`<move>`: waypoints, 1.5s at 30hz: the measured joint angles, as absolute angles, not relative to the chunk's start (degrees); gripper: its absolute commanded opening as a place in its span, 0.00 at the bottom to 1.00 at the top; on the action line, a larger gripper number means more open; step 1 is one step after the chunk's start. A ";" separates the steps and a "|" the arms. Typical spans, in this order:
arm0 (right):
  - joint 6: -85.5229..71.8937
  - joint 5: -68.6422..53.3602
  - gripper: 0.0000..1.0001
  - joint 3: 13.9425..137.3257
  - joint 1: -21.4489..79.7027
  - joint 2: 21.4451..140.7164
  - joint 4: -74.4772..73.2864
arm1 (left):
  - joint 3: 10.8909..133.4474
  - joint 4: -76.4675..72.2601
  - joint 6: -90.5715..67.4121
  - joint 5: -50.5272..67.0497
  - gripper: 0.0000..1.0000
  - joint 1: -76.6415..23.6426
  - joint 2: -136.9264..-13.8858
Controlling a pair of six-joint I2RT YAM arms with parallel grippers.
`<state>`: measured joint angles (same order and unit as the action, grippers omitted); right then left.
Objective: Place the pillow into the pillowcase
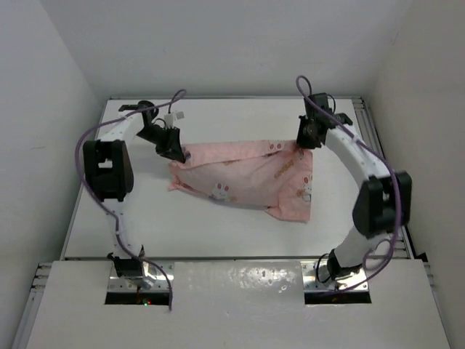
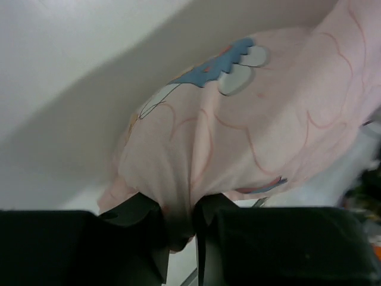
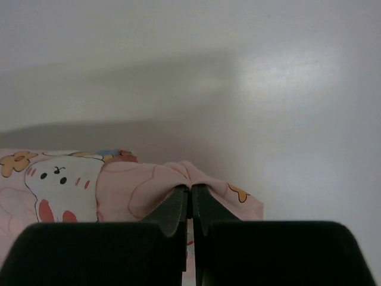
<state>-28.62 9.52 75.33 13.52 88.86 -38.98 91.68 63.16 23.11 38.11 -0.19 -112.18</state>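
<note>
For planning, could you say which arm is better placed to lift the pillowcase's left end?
Left, likely: the left gripper is shut on the pillowcase there; the right gripper pinches the opposite corner.

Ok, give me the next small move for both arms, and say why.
Likely lift both ends slightly so the contents slide down. The left gripper and right gripper each pinch the pillowcase at its far edge; no pillow shows, and the left part bulges, suggesting it is inside.

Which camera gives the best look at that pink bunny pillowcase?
The top external view: the whole pillowcase shows. The left wrist view shows one bunched corner in the left end effector; the right wrist view, an edge in the right end effector.
</note>
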 measured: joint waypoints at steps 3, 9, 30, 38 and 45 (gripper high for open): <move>-29.95 6.42 0.00 87.29 9.34 105.60 -38.37 | 104.66 60.86 15.90 45.58 0.26 3.75 -127.20; -37.76 2.24 0.48 114.32 3.53 133.64 -36.07 | 116.68 44.60 -0.01 47.35 0.82 8.43 -141.10; -33.39 3.44 0.68 71.72 -1.26 104.44 -20.82 | 97.71 24.40 13.61 31.35 0.00 4.21 -119.37; -35.99 1.10 0.15 54.76 1.43 96.49 -14.63 | 95.66 32.12 24.49 33.10 0.00 0.10 -116.73; -38.94 -1.13 0.04 49.54 4.29 94.78 -11.03 | 89.49 34.11 26.96 33.82 0.00 -5.58 -106.98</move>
